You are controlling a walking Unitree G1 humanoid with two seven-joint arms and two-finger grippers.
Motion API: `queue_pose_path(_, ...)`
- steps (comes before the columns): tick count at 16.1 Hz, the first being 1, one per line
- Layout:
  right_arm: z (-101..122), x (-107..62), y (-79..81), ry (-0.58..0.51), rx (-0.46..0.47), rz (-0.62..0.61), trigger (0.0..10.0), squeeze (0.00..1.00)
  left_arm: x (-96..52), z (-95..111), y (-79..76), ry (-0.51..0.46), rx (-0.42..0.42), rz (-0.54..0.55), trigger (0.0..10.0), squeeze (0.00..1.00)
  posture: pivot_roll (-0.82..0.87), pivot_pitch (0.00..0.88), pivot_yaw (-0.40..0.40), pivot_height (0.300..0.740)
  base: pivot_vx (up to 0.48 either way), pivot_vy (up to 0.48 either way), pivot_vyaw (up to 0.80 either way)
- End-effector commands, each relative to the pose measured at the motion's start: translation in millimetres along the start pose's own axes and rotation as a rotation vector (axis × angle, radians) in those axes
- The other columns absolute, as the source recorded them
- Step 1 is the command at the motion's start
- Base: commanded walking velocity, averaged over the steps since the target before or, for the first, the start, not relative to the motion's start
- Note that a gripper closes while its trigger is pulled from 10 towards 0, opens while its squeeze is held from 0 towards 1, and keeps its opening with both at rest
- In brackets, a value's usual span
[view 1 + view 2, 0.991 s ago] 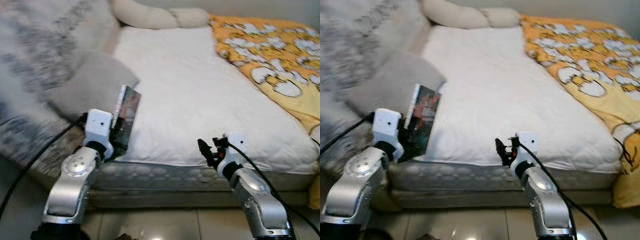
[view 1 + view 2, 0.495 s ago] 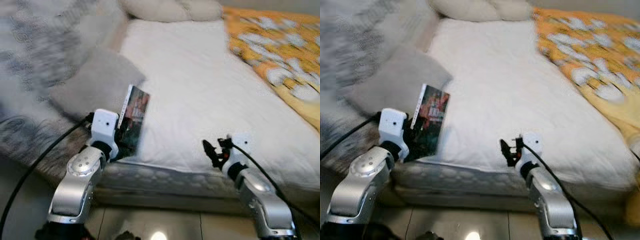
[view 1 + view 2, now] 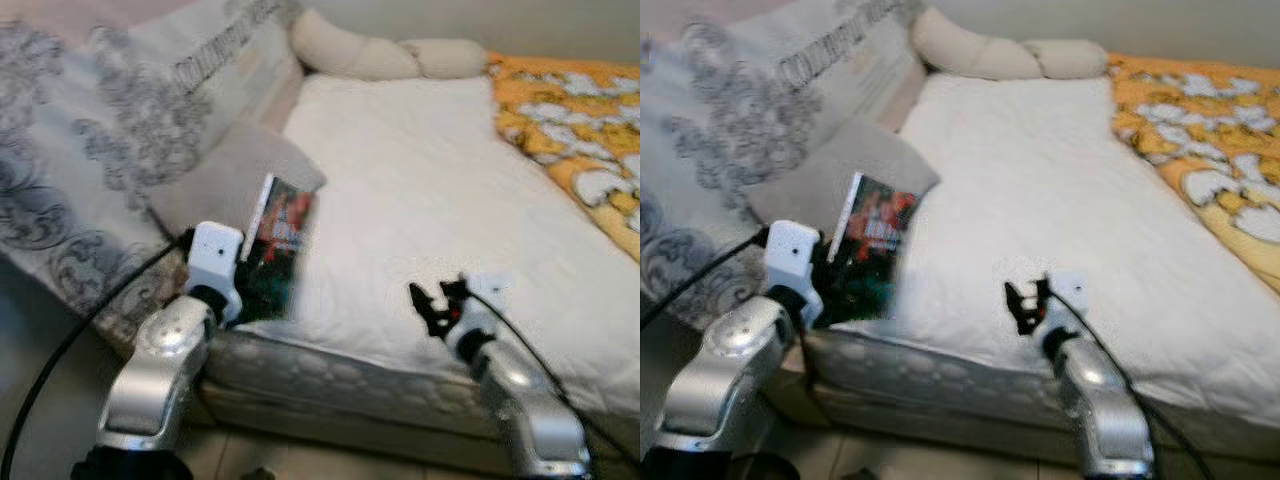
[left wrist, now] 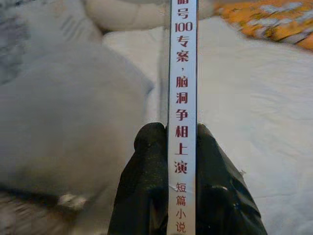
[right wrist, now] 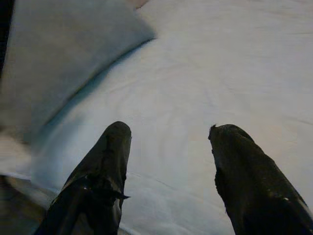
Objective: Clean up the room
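Note:
My left gripper [image 3: 243, 285] is shut on a thin book [image 3: 280, 243] with a dark, colourful cover, held upright over the near left corner of the white bed [image 3: 420, 190]. In the left wrist view the book's white spine [image 4: 182, 98] with red Chinese print stands clamped between the two black fingers [image 4: 146, 191]. My right gripper [image 3: 430, 303] hangs open above the bed's front edge with nothing between its fingers [image 5: 105, 161].
A grey pillow [image 3: 235, 175] lies just behind the book. A large grey-patterned duvet [image 3: 110, 150] is heaped on the left. A cream bolster [image 3: 370, 55] lies at the bed's head, and an orange patterned blanket [image 3: 570, 120] covers its right side.
The whole picture has shifted, so the camera has turned toward the left; more of the patterned duvet shows. Both arms keep their pose, and the book stays in the left gripper.

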State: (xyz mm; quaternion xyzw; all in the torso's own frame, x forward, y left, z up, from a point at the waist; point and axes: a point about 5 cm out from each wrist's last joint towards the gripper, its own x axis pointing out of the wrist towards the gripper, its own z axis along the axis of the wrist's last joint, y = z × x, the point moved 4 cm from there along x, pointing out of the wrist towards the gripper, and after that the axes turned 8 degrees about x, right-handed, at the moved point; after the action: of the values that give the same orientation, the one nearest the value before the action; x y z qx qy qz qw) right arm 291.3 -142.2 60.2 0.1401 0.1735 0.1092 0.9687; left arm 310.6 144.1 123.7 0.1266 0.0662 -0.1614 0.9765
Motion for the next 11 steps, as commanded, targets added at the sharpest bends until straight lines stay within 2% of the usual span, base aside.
queue_pose_path(1,7.2,0.5,0.3,-0.019,-0.009,0.002,10.0,0.00,0.1,12.8,4.3,-0.049,0.009,0.015,10.0,0.00,0.03,0.000,0.015,0.740,0.322,0.000,0.00)
queue_pose_path(2,6.9,0.3,0.0,-0.018,0.005,-0.001,10.0,0.00,0.3,12.8,3.5,-0.049,0.007,0.012,10.0,0.00,0.03,0.000,0.016,0.740,0.322,0.000,0.00)
queue_pose_path(5,6.8,0.2,-1.1,-0.015,0.000,-0.002,10.0,0.00,0.6,12.3,1.8,-0.049,0.006,0.003,10.0,0.00,0.03,0.000,0.016,0.740,0.324,0.000,-0.67)
queue_pose_path(11,7.4,0.5,-1.7,-0.016,-0.012,-0.001,10.0,0.00,0.8,11.7,0.0,-0.048,0.003,-0.006,10.0,0.00,0.03,0.000,0.013,0.740,0.322,0.000,0.00)
